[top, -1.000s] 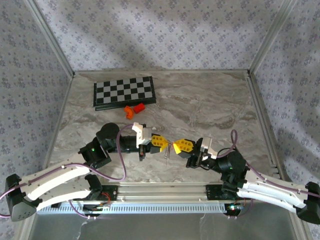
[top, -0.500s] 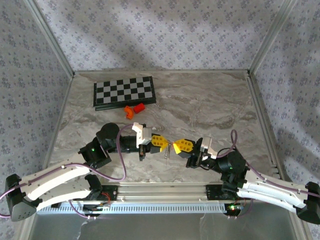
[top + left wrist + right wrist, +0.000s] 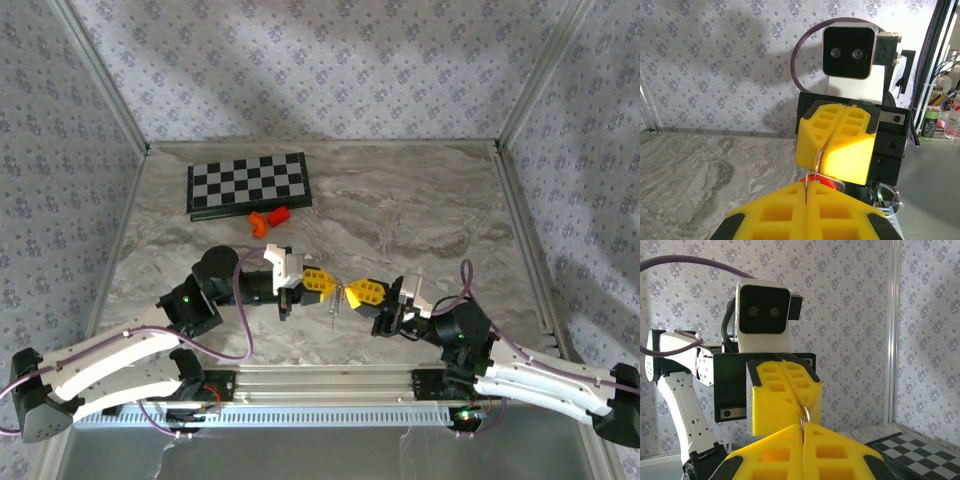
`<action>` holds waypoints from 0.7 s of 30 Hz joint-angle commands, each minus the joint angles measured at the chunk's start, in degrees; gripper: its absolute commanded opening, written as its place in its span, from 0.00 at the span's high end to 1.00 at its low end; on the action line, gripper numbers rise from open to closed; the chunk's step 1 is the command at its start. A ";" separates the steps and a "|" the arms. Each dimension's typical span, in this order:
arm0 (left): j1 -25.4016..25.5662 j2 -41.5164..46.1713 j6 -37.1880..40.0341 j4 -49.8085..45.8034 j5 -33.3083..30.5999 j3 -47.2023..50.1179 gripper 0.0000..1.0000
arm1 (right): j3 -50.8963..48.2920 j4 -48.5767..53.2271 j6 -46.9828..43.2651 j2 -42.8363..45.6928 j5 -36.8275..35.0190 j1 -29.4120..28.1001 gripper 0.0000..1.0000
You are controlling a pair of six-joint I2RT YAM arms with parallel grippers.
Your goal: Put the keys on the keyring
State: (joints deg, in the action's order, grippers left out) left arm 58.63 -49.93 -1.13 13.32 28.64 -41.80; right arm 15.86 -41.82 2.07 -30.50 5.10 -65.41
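pale grey walls papered with a small flower pattern close in the back and both sides. silver metal posts stand at the corners. the tabletop has a grey-brown marbled look. soft bands of light and shadow cross the back wall.

A black-framed chessboard is recorded lying flat at the far left of the marble-patterned worktop, near the back wall. Two small orange blocks are noted just beside its near edge, close together; contact between them cannot be determined. The enclosure is lined with floral-patterned wall panels, joined by aluminium corner posts. A green bottle is observed beyond the worktop edge.
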 commanded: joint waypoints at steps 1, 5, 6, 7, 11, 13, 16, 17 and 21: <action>0.43 0.84 0.57 2.61 -0.26 -0.64 1.00 | -0.25 -1.92 -0.31 0.84 -0.88 -0.34 1.00; 0.40 0.96 0.51 2.67 -0.26 -0.59 1.00 | -0.20 -2.10 -0.31 0.88 -1.31 -0.34 1.00; 0.43 0.94 0.58 2.60 -0.24 -0.58 1.00 | -0.30 -2.23 -0.31 0.88 -1.48 -0.34 1.00; 0.43 0.96 0.51 2.65 -0.23 -0.61 1.00 | -0.46 -2.34 -0.31 0.88 -1.62 -0.34 1.00; 0.43 1.03 0.51 2.83 -0.24 -0.48 1.00 | -0.55 -2.35 -0.41 0.88 -2.08 -0.33 1.00; 0.43 1.06 0.44 2.92 -0.21 -0.31 1.00 | -0.89 -2.94 -0.40 0.93 -2.54 -0.30 1.00; 0.43 1.06 0.37 2.89 -0.17 -0.34 1.00 | -1.00 -3.33 -0.48 0.88 -3.14 -0.34 1.00; 0.42 1.06 0.34 2.85 -0.17 -0.39 1.00 | -1.12 -3.67 -0.44 0.88 -3.17 -0.30 1.00; 0.43 0.94 0.34 2.96 -0.17 -0.38 1.00 | -1.06 -3.75 -0.40 0.69 -3.15 -0.34 1.00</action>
State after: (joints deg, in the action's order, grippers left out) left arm 58.63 -49.93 -1.13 13.34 28.64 -41.80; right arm 15.14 -43.11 2.07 -30.37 3.14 -65.41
